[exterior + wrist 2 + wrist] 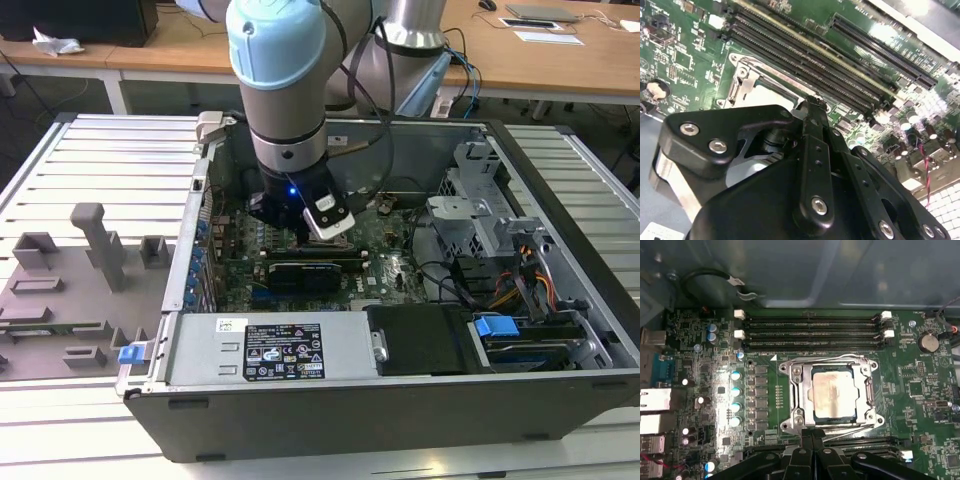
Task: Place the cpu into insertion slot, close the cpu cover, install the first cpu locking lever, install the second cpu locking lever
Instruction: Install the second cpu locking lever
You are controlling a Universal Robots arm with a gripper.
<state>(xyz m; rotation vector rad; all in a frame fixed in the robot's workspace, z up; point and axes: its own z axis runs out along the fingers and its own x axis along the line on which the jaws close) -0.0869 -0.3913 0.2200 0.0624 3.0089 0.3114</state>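
Workbench [90, 150] of pale slatted metal carries an open computer case [330, 420], lying on its side. Wooden desks [560, 55] run along the back of the room. On the exterior view's left, grey fixture blocks [100, 245] sit on a mat beside the case.

Inside the case, green motherboard [920, 405] lies flat. The arm [285, 90] reaches straight down into the case, its gripper [325, 222] low over the board.

In the first wrist view, the cpu [834, 396] sits in the insertion slot [866, 390], pale top up, square to the rim. The cpu cover [797, 390] lies down around the chip, the chip showing through its window. Thin wire levers run along 2 sides of the frame; whether they are latched I cannot tell.

Gripper [812, 440] fingertips are pressed together with nothing between them, tips right at the near edge of the cover frame. The second wrist view shows the same: gripper [812, 107] closed, its tip at the socket frame's edge.

Long black memory slots [810, 332] run just beyond the far side of the socket; more slots sit close on the gripper's side. Case walls stand on all sides of the board, open above. A cable [705, 277] loops near the case wall, well apart from the socket.
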